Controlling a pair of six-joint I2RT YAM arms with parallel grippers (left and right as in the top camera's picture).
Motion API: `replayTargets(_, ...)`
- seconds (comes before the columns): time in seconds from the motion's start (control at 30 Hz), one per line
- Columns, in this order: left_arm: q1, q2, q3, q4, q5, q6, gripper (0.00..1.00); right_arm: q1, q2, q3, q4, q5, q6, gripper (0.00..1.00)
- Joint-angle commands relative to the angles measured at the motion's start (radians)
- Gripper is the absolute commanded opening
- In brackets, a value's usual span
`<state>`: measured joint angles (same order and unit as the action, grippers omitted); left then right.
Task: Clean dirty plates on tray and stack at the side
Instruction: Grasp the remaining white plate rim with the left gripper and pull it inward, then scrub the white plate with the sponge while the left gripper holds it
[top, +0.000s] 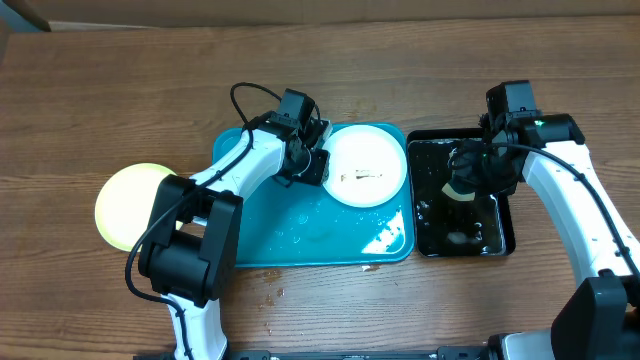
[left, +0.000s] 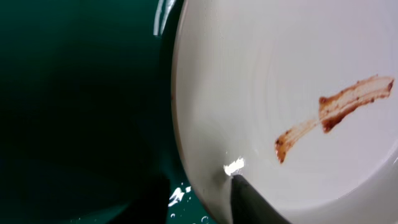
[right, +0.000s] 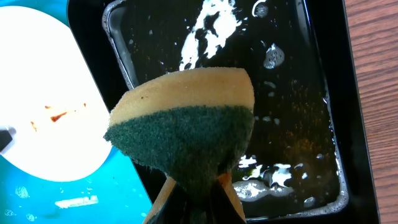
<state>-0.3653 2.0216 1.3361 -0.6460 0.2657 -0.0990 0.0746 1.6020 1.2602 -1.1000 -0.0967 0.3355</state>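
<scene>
Your left gripper (top: 317, 166) is down at the left edge of the round white plate (top: 375, 150), which sits in the upper right corner of the large teal-blue rectangular plastic tray (top: 300, 235). From the left wrist, one dark finger (left: 249, 202) lies on the plate's top face just inside the rim. The other finger is a dark blur below the edge. The jaws straddle that rim, but you cannot tell whether they have pinched it.

A long brown streak of food (left: 336, 109) runs across the middle of the plate, with a few smaller specks showing from the right wrist. The tray floor around the plate is wet, with droplets and glare near its lower right corner.

Your right gripper (top: 468, 178) hangs over the narrow black rectangular tub (top: 465, 250), just right of the tray. Its claw is clamped on a yellow sponge with a green scouring face (right: 186, 130), squeezed narrow at the grip. The tub holds shallow water with pale foam patches (right: 205, 28).

The round pale yellow-green plate (top: 125, 205) lies on the wooden table (top: 450, 60), just left of the tray.
</scene>
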Motion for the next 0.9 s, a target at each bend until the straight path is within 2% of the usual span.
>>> replayTargets(0.0, -0.002, 0.03, 0.008, -0.042, -0.041, 0.006, 0.26, 0.005, -0.003, 0.004, 0.003, 0.006, -0.006, 0.04)
replayTargets(0.03, -0.002, 0.03, 0.008, -0.061, -0.045, 0.006, 0.25, 0.005, -0.003, 0.004, 0.003, 0.006, -0.006, 0.04)
replayTargets(0.13, -0.002, 0.03, 0.008, -0.119, -0.059, 0.006, 0.12, 0.005, -0.003, 0.004, 0.006, -0.003, -0.01, 0.04)
replayTargets(0.3, -0.002, 0.03, 0.008, -0.22, -0.065, -0.029, 0.07, 0.006, -0.003, 0.004, 0.017, -0.163, -0.108, 0.04)
replayTargets(0.53, -0.002, 0.03, 0.008, -0.273, -0.048, -0.105, 0.04, 0.097, -0.001, 0.003, 0.042, -0.287, -0.125, 0.04)
replayTargets(0.87, -0.002, 0.03, 0.008, -0.259, -0.002, -0.12, 0.04, 0.346, 0.081, 0.003, 0.15, -0.287, 0.037, 0.04)
